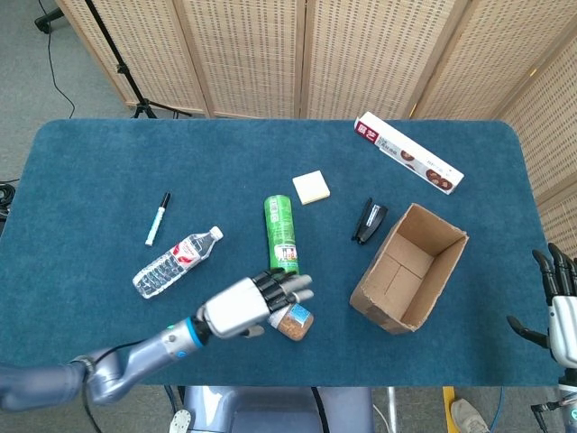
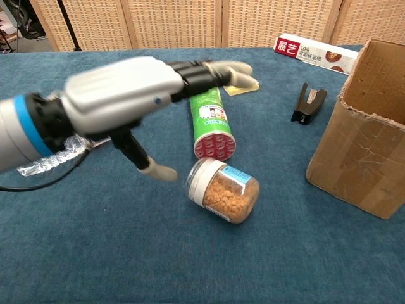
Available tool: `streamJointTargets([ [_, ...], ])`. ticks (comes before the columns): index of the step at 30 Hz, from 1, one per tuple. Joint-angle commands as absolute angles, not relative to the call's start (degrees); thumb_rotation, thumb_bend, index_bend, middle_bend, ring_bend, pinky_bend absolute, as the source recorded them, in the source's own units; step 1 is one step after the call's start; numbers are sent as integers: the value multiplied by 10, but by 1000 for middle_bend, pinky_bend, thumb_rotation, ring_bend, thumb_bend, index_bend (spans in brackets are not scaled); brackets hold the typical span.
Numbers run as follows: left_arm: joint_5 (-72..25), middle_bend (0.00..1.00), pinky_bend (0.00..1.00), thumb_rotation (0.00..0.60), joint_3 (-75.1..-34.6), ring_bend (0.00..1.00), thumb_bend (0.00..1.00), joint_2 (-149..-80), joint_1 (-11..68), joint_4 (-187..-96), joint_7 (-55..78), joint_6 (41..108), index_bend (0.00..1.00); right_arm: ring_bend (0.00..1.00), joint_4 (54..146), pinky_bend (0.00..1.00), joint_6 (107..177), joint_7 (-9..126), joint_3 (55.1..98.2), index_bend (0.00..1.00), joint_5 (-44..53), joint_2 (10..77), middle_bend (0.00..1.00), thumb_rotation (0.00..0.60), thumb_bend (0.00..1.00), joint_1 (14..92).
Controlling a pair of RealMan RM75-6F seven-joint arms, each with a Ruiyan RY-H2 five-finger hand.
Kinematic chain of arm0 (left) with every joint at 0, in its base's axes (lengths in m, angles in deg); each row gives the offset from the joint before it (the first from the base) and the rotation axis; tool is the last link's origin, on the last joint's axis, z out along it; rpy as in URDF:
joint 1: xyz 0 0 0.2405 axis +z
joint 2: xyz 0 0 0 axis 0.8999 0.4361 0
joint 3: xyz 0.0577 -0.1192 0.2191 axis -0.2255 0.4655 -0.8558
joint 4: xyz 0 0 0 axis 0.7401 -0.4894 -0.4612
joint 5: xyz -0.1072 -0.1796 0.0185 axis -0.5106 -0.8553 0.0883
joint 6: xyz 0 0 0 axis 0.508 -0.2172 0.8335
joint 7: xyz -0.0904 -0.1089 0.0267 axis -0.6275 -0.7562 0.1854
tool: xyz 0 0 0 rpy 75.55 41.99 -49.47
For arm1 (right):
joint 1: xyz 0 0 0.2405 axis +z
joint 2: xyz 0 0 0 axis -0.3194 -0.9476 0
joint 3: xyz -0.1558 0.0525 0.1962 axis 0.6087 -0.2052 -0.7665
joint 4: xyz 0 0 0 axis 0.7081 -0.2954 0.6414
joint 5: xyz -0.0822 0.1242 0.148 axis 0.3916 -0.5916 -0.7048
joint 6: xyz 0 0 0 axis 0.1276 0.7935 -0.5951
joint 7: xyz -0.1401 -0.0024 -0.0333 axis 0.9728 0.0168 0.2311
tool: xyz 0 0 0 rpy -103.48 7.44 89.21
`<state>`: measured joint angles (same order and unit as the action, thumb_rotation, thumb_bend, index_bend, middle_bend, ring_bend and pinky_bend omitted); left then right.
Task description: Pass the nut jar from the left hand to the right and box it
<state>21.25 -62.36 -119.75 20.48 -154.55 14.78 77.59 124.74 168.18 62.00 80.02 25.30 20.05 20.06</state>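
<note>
The nut jar [image 2: 223,191] lies on its side on the blue tablecloth, white lid toward the left, full of brown nuts; the head view shows the jar [image 1: 293,321] near the table's front edge. My left hand [image 2: 136,95] hovers above and left of it, fingers spread, holding nothing; in the head view the left hand [image 1: 251,305] sits just left of the jar. My right hand [image 1: 557,302] stands off the table's right edge, fingers apart and empty. The open cardboard box [image 1: 410,267] stands right of the jar, also as the box [image 2: 367,133] in the chest view.
A green chip can [image 1: 282,238] lies just behind the jar. A water bottle [image 1: 176,262] and a marker [image 1: 158,218] lie to the left. Sticky notes [image 1: 311,187], a black stapler [image 1: 369,221] and a long white carton [image 1: 407,152] lie farther back.
</note>
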Motion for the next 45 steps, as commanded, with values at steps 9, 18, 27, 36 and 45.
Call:
streamJointTargets([
  [9,89,0,96,600,-621,0,0,-1006,355,-1550,47,933,0,0,1243,0,1688,635,808,5,278,211,0,600,0,202],
  [18,-42,0,32,600,-640,0,0,-923,476,-1572,-15,961,0,0,1228,0,1736,630,817,5,364,209,0,600,0,201],
  [27,-42,0,32,600,-631,0,0,-891,501,-1593,-37,957,0,0,1191,0,1716,638,835,5,550,173,0,600,0,274],
  [36,-33,0,32,600,-618,0,0,-876,524,-1611,-30,978,0,0,1325,17,1546,714,835,5,615,127,0,600,0,376],
  [45,-25,0,32,600,-610,0,0,-870,535,-1609,-43,972,0,0,1465,90,1339,890,819,0,517,177,0,600,0,434],
])
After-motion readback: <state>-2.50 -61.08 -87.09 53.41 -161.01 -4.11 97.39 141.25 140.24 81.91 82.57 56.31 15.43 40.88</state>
